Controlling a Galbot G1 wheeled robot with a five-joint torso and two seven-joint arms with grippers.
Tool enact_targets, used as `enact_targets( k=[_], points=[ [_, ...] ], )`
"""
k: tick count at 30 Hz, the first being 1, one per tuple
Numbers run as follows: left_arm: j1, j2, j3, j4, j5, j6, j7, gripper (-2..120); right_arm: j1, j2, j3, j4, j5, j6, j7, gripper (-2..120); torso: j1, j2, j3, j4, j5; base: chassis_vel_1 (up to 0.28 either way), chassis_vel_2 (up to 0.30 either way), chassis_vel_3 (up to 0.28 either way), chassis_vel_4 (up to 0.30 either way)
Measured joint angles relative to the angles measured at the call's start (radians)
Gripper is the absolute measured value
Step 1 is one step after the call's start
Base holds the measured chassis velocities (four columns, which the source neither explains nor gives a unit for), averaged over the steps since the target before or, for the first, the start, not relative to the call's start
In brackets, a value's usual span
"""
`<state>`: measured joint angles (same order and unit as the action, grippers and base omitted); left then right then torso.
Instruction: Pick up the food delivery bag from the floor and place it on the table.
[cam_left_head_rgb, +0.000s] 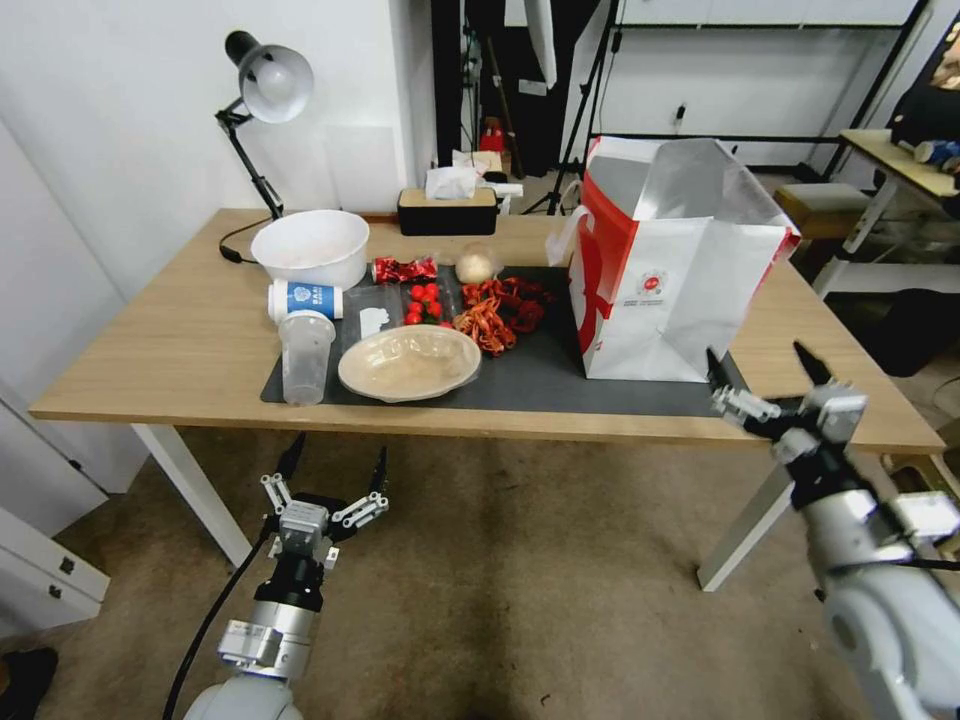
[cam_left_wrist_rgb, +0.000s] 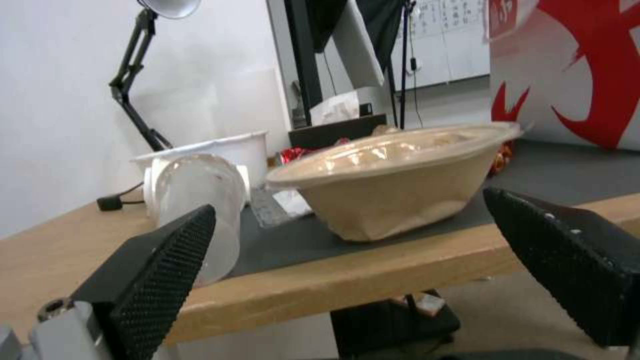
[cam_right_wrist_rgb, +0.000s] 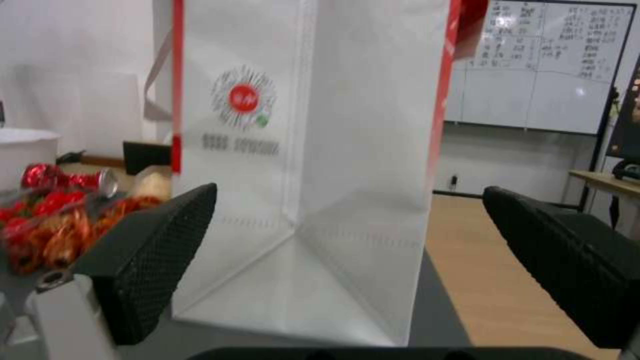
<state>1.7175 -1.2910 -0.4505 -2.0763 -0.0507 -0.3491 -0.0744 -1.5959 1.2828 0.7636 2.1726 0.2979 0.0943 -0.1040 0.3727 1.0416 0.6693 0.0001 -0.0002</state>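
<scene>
Both grippers have their fingers spread wide and hold nothing. The right gripper (cam_left_head_rgb: 770, 372) hangs at the front edge of the table (cam_left_head_rgb: 150, 350), close to its front right corner. It is near the food delivery bag (cam_left_head_rgb: 665, 270) but does not touch it. In the right wrist view the bag (cam_right_wrist_rgb: 300, 175) stands just past the black fingers (cam_right_wrist_rgb: 160, 260), with a gap in between.

The bag stands upright on the table, on the right end of the dark grey mat (cam_left_head_rgb: 560, 385). Its top is open and the silver lining shows. A small round red logo (cam_left_head_rgb: 652, 282) sits on its white side.

The left gripper (cam_left_head_rgb: 335, 465) hangs lower than the tabletop, over the floor in front of the table's front edge. In the left wrist view it faces a tan bowl (cam_left_wrist_rgb: 393, 185) with a clear lid.

That bowl (cam_left_head_rgb: 410, 362) sits near the front edge of the mat. Beside it, at the mat's left end, stands a clear plastic cup (cam_left_head_rgb: 305, 355). Behind them are a white bowl (cam_left_head_rgb: 312, 247), red tomatoes (cam_left_head_rgb: 424, 303) and crayfish (cam_left_head_rgb: 500, 312). A black desk lamp (cam_left_head_rgb: 262, 100) stands at the back left corner.
</scene>
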Motion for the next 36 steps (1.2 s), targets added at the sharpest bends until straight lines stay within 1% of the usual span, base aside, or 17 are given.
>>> enact_targets(
  k=[3, 4, 7, 9, 11, 13, 14, 25, 36],
  points=[
    [-0.002, -0.003, 0.003, 0.012, 0.003, -0.001, 0.001, 100, -0.036, 0.066, -0.017, -0.036, -0.051, 0.066, -0.039, 100, 0.0, 0.0, 0.0, 0.0, 0.0, 0.0, 0.0, 0.0, 0.0],
    [-0.002, -0.003, 0.003, 0.012, 0.003, -0.001, 0.001, 100, -0.036, 0.066, -0.017, -0.036, -0.051, 0.066, -0.039, 100, 0.0, 0.0, 0.0, 0.0, 0.0, 0.0, 0.0, 0.0, 0.0],
    [-0.004, -0.008, 0.005, 0.027, 0.006, -0.009, 0.003, 100, -0.067, 0.126, -0.022, -0.076, -0.087, 0.127, -0.071, 100, 0.0, 0.0, 0.0, 0.0, 0.0001, 0.0, 0.0, 0.0, 0.0],
    [-0.004, -0.009, 0.005, 0.03, 0.007, -0.01, 0.003, 100, -0.076, 0.137, -0.022, -0.082, -0.092, 0.136, -0.076, 100, 0.0, 0.0, 0.0, 0.0, 0.0002, 0.0, 0.0, 0.0, 0.0],
    [-0.006, -0.011, 0.006, 0.037, 0.011, -0.013, 0.004, 100, -0.097, 0.164, -0.022, -0.103, -0.102, 0.173, -0.08, 100, 0.0, 0.0, 0.0, -0.0001, 0.0001, 0.0, 0.0, 0.0, 0.0],
    [-0.007, -0.012, 0.006, 0.039, 0.012, -0.014, 0.004, 100, -0.101, 0.169, -0.022, -0.108, -0.104, 0.182, -0.08, 100, 0.0, 0.0, 0.0, -0.0001, 0.0, 0.0, 0.0, 0.0, 0.0],
    [-0.008, -0.013, 0.006, 0.042, 0.017, -0.016, 0.005, 100, -0.109, 0.179, -0.022, -0.125, -0.106, 0.204, -0.081, 100, 0.0, 0.0, 0.0, -0.0001, 0.0002, 0.0, 0.0, 0.0, 0.0],
    [-0.008, -0.015, 0.003, 0.053, 0.046, -0.025, 0.007, 100, -0.096, 0.182, -0.022, -0.138, -0.1, 0.215, -0.085, 100, 0.0, 0.0, 0.0, 0.0, 0.0002, 0.0, 0.0, 0.0, 0.0],
    [-0.007, -0.015, 0.002, 0.054, 0.046, -0.026, 0.006, 100, -0.094, 0.179, -0.022, -0.138, -0.097, 0.211, -0.085, 100, 0.0, 0.0, 0.0, 0.0, 0.0002, 0.0, 0.0, 0.0, 0.0]
  ],
)
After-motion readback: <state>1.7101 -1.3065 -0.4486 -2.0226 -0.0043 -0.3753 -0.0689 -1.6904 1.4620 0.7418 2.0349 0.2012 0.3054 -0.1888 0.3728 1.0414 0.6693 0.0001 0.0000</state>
